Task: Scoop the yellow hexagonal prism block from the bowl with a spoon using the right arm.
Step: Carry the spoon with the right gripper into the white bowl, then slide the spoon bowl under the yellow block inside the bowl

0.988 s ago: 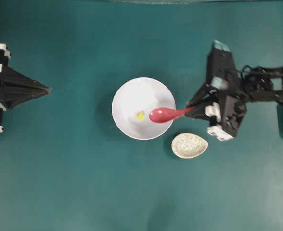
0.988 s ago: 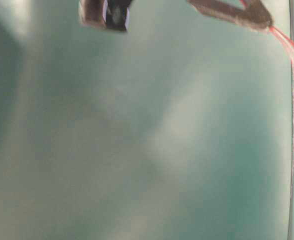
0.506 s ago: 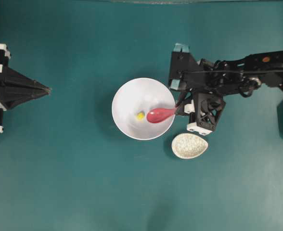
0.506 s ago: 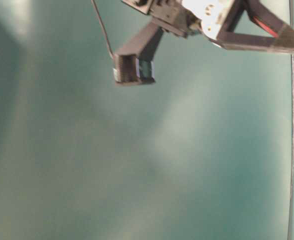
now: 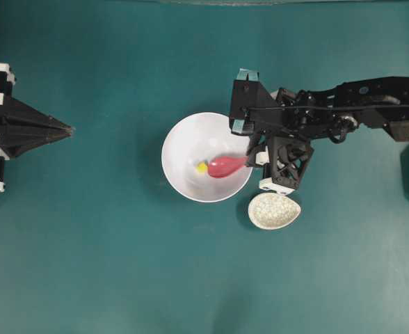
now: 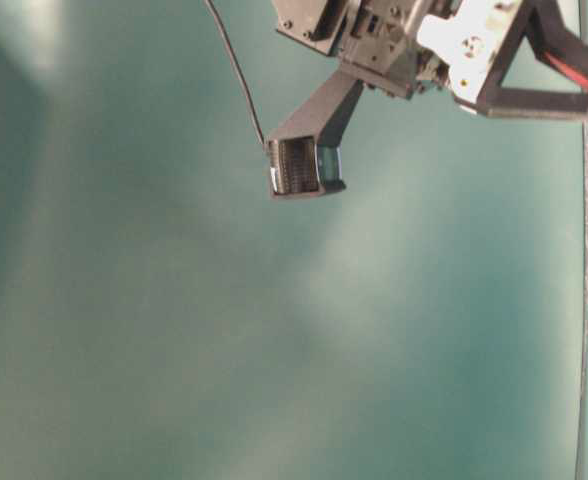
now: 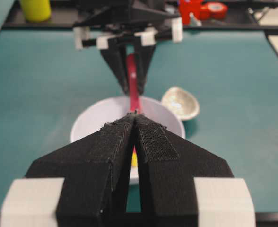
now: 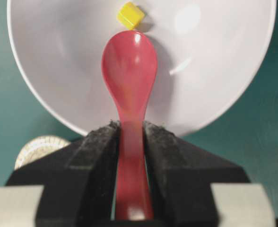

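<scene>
The bowl (image 5: pixel 206 157) sits mid-surface (image 5: pixel 121 264) in the overhead view. In it lies the block (image 5: pixel 202 167), touching or just off the tip of the spoon (image 5: pixel 224 165) — the spoon's head is inside the bowl, its handle reaching out over the right rim into the right end effector (image 5: pixel 254 157). The dish (image 5: pixel 273 211) lies just beside the bowl, to its lower right. The left end effector (image 5: pixel 65 129) is well apart, at the far left edge.
</scene>
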Robot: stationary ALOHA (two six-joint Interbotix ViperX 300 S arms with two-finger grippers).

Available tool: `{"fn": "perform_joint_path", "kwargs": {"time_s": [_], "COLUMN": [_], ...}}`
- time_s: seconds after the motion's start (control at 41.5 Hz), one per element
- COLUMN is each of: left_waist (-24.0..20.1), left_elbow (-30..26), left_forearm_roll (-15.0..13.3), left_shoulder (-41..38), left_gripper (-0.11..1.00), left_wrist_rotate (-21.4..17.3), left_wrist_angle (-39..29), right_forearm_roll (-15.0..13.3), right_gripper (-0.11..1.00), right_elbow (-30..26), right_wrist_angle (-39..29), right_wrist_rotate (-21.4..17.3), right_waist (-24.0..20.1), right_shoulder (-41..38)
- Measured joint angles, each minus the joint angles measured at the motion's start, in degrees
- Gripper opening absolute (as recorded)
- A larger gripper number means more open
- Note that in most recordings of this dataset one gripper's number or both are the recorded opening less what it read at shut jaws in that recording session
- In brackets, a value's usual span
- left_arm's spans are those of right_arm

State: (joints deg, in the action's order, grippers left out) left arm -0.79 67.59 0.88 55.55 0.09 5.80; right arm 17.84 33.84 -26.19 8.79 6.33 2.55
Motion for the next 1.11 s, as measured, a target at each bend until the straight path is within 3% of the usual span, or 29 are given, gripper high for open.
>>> {"fn": "perform_joint_path", "kwargs": {"time_s": [1.109], "left_waist": [0.0], "left_elbow": [0.0], "left_forearm_roll": [0.1], "left_shoulder": [0.2], "left_gripper": [0.0], "left_wrist_rotate": [0.0], "left_wrist_angle": [0.0], "right_forearm_roll": [-0.5], "right_gripper": [0.24], "right_elbow": [-4.1], "right_wrist_angle": [8.9], "right_wrist_rotate": [0.0], "right_waist": [0.0], "right_shoulder": [-4.4]}}
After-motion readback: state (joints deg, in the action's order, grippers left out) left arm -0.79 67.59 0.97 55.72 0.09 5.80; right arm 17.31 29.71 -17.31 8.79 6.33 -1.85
